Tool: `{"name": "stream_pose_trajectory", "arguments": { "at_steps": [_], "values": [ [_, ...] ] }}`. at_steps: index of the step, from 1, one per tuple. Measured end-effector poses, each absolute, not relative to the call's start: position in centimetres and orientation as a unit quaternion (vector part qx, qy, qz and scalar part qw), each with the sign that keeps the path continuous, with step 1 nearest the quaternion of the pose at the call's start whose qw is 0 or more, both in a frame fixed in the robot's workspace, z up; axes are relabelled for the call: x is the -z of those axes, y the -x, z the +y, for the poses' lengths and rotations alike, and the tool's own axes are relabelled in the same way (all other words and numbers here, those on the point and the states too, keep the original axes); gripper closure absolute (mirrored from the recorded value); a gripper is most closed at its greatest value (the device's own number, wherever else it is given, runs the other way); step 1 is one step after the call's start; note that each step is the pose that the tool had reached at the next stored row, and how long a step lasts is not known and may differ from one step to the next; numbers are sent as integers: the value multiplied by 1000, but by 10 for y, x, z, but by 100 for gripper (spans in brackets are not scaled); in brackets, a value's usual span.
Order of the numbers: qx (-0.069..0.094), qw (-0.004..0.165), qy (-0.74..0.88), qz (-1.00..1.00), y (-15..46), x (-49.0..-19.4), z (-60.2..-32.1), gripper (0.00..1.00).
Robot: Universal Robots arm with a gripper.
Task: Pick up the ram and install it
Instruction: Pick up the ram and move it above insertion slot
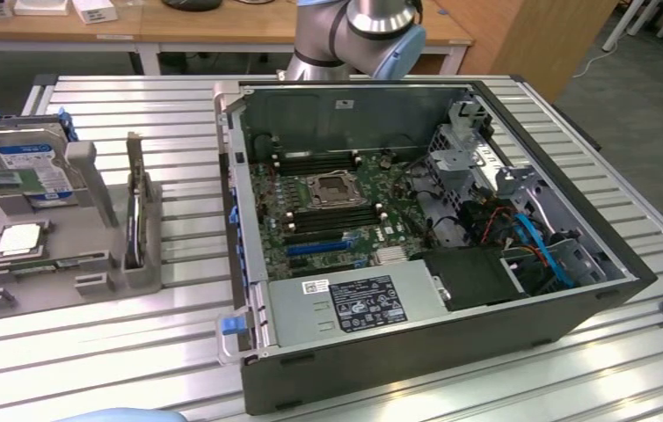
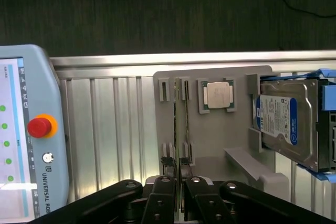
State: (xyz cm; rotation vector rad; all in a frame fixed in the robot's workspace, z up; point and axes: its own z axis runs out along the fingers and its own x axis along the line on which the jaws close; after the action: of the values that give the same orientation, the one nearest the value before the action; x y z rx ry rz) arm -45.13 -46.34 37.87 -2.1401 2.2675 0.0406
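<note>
The ram (image 1: 134,211) is a thin green stick held in my gripper above the grey holder (image 1: 61,268), at the exterior view's left of the open computer case (image 1: 542,325). In the wrist view the ram (image 2: 178,119) appears edge-on as a narrow line above the holder (image 2: 210,140). My gripper (image 2: 176,163) hangs well above the holder. Its black fingers (image 2: 167,163) stand a narrow gap apart with the ram held between them. The motherboard (image 1: 325,207) lies exposed inside the case.
A silver hard drive with a blue-white label (image 1: 32,167) (image 2: 286,124) and a square CPU chip (image 1: 21,239) (image 2: 219,94) share the holder. A teach pendant (image 2: 31,129) lies beside it. The arm's base (image 1: 355,26) rises behind the case.
</note>
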Motion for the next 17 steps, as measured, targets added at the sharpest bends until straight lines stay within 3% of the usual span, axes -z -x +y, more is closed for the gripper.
{"name": "stream_pose_trajectory", "arguments": {
  "at_steps": [17],
  "values": [
    [-13, 12, 685, 728, 439, -389, -463, 86]
  ]
}}
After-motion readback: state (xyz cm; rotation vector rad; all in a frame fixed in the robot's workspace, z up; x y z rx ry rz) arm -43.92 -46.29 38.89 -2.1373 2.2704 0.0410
